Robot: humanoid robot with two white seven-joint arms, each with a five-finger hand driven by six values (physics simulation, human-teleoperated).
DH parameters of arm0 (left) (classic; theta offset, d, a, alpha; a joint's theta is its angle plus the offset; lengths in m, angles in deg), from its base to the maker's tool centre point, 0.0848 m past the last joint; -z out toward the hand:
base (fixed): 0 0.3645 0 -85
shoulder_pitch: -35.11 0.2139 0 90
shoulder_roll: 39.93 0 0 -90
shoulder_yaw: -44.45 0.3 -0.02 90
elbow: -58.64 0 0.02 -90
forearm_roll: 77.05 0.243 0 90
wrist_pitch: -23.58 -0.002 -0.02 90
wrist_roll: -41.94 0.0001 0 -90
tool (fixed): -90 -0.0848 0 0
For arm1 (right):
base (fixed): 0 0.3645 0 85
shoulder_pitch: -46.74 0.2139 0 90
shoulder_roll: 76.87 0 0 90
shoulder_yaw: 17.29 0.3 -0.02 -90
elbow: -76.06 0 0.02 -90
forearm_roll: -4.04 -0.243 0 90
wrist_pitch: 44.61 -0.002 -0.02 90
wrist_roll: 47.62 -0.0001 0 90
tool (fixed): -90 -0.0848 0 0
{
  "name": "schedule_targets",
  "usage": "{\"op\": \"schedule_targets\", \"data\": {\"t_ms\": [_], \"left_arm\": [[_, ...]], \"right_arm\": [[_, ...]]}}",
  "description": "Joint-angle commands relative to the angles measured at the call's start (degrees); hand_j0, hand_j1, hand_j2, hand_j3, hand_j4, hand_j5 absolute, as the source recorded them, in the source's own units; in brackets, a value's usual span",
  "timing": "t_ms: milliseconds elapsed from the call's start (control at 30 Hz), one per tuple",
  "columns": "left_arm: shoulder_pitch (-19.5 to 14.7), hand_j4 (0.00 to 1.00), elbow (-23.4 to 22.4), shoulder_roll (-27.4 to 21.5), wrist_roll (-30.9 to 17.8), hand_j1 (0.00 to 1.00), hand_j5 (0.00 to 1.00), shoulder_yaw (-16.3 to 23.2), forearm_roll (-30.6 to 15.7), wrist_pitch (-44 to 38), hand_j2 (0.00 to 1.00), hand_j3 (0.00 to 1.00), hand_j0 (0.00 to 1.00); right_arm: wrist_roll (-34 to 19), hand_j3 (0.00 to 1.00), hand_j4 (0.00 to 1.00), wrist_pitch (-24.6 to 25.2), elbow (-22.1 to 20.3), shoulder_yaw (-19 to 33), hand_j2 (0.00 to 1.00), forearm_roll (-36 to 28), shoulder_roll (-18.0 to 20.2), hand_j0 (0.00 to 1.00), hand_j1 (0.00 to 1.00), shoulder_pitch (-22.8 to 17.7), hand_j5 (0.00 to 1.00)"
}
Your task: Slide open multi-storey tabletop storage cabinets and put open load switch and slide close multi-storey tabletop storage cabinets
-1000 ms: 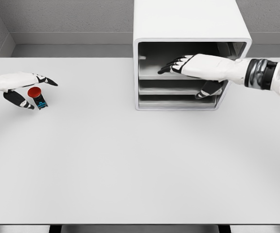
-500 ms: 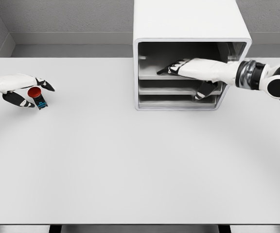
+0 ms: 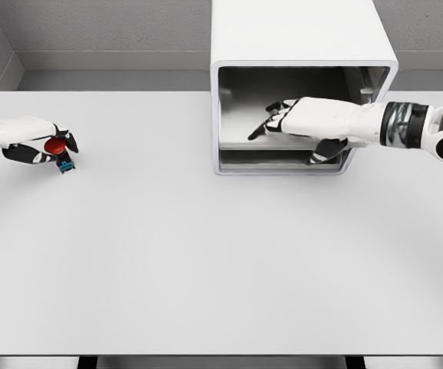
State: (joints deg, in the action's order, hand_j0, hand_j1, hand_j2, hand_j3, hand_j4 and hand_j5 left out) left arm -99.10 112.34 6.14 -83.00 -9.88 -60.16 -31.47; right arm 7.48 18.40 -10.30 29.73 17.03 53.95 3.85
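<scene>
At surface (image 3: 206, 254) left edge: left hand (image 3: 33, 142) clasped load switch (image 3: 58, 150) | right hand (image 3: 302, 119) fingers extended, empty, at open cabinet (image 3: 298, 38) front, thumb under shelf (image 3: 244, 144)

The cabinet (image 3: 302, 46) stands on the desk (image 3: 206, 254) by the right hand (image 3: 298, 121), which is at its open front. The switch (image 3: 58, 150) sits within the left hand (image 3: 29, 142), far left of the right hand.
</scene>
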Motion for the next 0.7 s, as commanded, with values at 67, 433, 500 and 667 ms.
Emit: {"op": "schedule_targets", "data": {"t_ms": [67,433,500,667], "left_arm": [[0.00,0.44,0.00,0.16,-0.06,0.44,0.44,0.19,-0.02,0.06,0.44,0.44,0.44],[0.18,0.38,12.39,-4.41,-0.06,0.38,0.38,0.28,-1.86,0.06,0.38,0.38,0.38],[0.35,0.38,15.82,-5.64,-0.06,0.38,0.38,0.36,-3.53,0.06,0.38,0.38,0.38],[0.53,0.38,26.98,-8.98,-0.06,0.38,0.38,0.36,-6.61,0.06,0.38,0.38,0.38]], "right_arm": [[-0.10,1.00,1.00,-4.12,-1.35,-1.06,1.00,-0.77,-0.22,1.00,1.00,0.00,1.00],[-0.10,1.00,1.00,-8.01,-3.55,-0.19,1.00,-0.86,2.33,1.00,1.00,-2.20,1.00],[-0.10,1.00,1.00,-8.01,-3.55,0.78,1.00,-0.94,2.51,1.00,1.00,-3.25,1.00],[-0.10,1.00,1.00,-8.01,-4.60,2.72,1.00,-1.12,4.70,1.00,1.00,-4.57,1.00]]}}
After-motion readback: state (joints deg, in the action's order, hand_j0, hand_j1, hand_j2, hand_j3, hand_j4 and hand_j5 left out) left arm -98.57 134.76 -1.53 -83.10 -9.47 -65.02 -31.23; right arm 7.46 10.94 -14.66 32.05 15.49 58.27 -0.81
